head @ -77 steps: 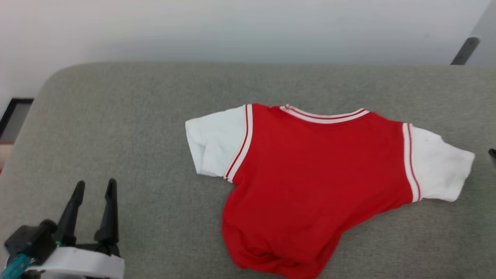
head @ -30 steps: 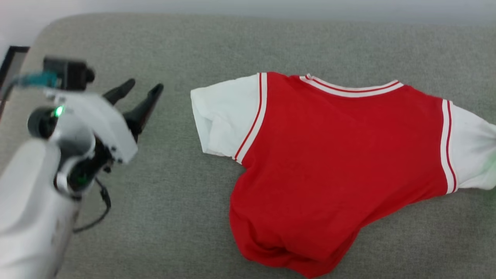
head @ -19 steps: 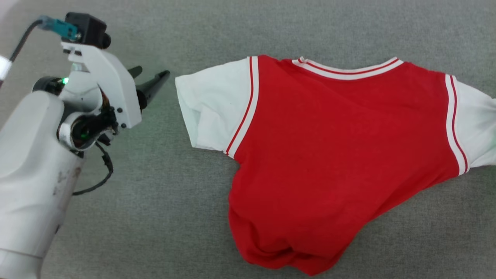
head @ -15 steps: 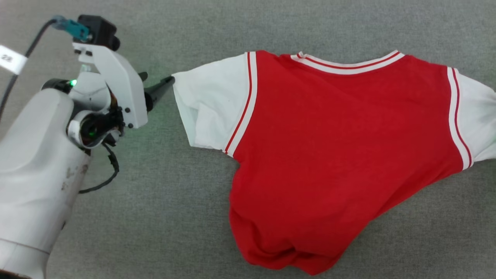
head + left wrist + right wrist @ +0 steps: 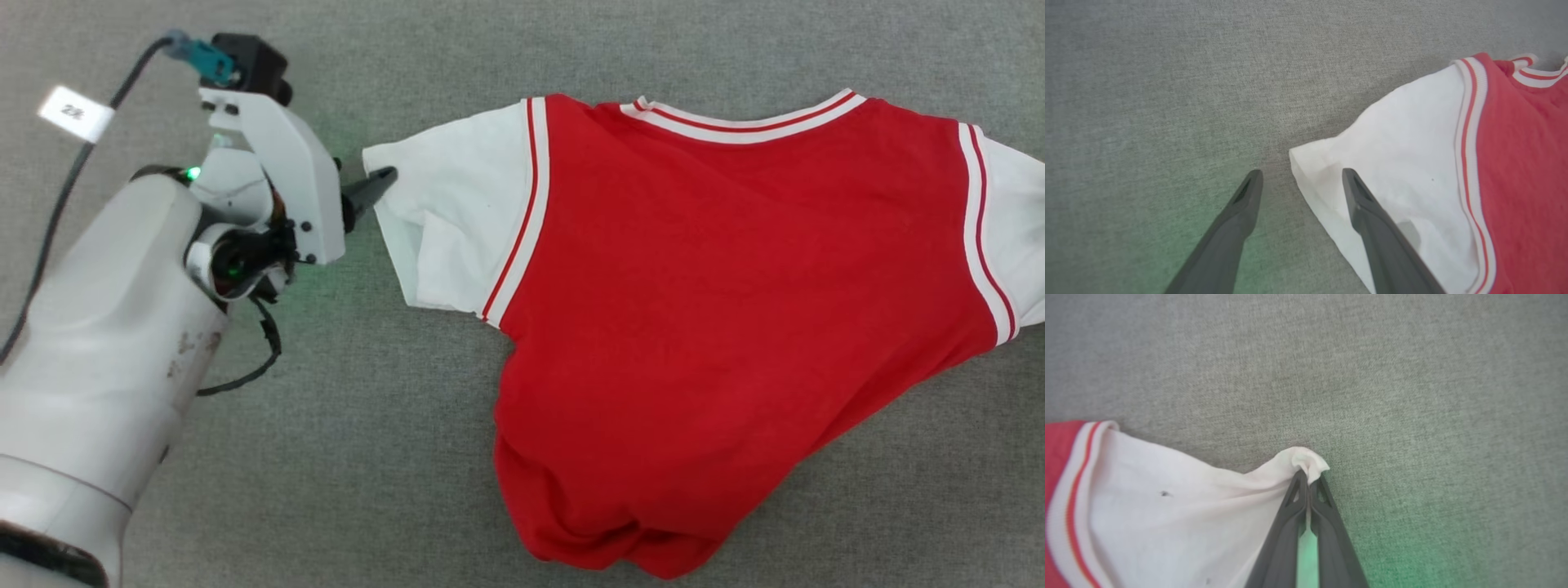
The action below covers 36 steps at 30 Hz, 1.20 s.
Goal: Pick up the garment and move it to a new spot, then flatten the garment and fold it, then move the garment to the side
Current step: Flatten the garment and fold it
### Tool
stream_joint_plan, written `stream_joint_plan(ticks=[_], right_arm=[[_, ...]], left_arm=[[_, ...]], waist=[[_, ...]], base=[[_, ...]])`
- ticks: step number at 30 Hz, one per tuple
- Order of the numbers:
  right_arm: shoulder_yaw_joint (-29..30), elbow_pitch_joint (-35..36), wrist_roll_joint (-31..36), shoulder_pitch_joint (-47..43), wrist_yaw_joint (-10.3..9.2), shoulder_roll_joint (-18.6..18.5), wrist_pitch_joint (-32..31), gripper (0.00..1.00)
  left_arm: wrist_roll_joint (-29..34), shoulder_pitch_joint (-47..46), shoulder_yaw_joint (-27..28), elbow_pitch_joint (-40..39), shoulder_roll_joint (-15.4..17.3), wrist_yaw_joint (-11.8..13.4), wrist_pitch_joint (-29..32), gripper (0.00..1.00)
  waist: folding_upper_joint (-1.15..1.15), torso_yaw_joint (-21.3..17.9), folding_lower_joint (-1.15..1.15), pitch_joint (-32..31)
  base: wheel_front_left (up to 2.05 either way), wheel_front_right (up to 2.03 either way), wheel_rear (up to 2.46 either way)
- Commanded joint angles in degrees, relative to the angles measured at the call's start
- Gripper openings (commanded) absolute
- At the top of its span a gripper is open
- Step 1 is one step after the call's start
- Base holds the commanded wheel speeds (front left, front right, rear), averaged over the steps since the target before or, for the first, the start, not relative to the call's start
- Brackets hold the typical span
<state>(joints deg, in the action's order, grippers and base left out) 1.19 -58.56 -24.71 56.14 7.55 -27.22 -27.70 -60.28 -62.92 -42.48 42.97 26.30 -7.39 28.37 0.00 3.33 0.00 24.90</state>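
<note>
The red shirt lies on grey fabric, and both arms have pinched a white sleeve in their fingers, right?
Only the right fingers are shut on a sleeve of the garment. The left fingers stand open around the other sleeve's corner, as the left wrist view shows.

- On the garment (image 5: 735,327), you lose the right-hand sleeve (image 5: 1016,245) past the head view's right edge.
- Beside the garment's left-hand sleeve (image 5: 441,220), one finger of the left gripper (image 5: 1301,173) hides behind the white wrist mount (image 5: 294,180).
- Left of the garment, the white tag (image 5: 75,114) is too small for you to read.
- The garment's corner disappears between the pressed-together fingers of the right gripper (image 5: 1308,477).
</note>
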Motion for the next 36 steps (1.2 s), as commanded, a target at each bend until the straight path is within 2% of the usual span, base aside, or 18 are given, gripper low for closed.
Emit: stream_joint_plan(ticks=[1,8,9,11,20,28,36], right_arm=[[-1.0,-2.3,-0.3,-2.2,-0.12,1.3,-0.5,0.0],[-1.7,-3.1,-0.7,-2.2,-0.12,1.4,-0.1,0.0],[-1.8,-3.2,-0.8,-2.1,-0.12,1.4,-0.1,0.0],[-2.0,-3.4,-1.1,-2.0,-0.12,1.6,0.0,0.0],[-3.0,-4.3,-1.4,-1.0,-0.12,1.7,0.3,0.0],[-4.4,-3.9,-2.3,-0.4,-0.07,1.7,1.1,0.0],[-7.9,1.1,-5.4,0.8,-0.08,2.1,2.1,0.0]], left_arm=[[-0.3,-0.8,-0.7,0.3,-0.2,-0.1,-0.5,1.0],[-1.4,-1.2,-5.5,4.6,-1.9,-0.1,-0.6,1.0],[-1.3,-1.4,-6.1,5.3,-2.2,-0.1,-1.0,0.78],[-1.3,-1.6,-7.4,6.0,-2.9,-0.1,-2.0,0.0],[-5.1,-3.1,-9.7,6.8,-2.9,-0.1,-7.2,0.0],[-8.6,-4.7,-12.1,5.4,-0.8,-0.1,-8.6,0.0],[-10.2,-6.7,-14.3,3.3,2.1,-0.1,-10.8,0.0]], waist=[[0.0,0.1,0.0,0.1],[0.0,0.0,0.0,0.4],[0.0,0.0,0.0,0.5],[0.0,-0.1,0.0,0.5],[0.0,-0.5,0.0,0.2],[0.0,-0.6,0.0,-1.6],[0.0,-0.8,0.0,-5.7]], base=[[0.0,0.0,0.0],[0.0,0.0,0.0],[0.0,0.0,0.0],[0.0,0.0,0.0],[0.0,0.0,0.0],[0.0,0.0,0.0],[0.0,0.0,0.0]])
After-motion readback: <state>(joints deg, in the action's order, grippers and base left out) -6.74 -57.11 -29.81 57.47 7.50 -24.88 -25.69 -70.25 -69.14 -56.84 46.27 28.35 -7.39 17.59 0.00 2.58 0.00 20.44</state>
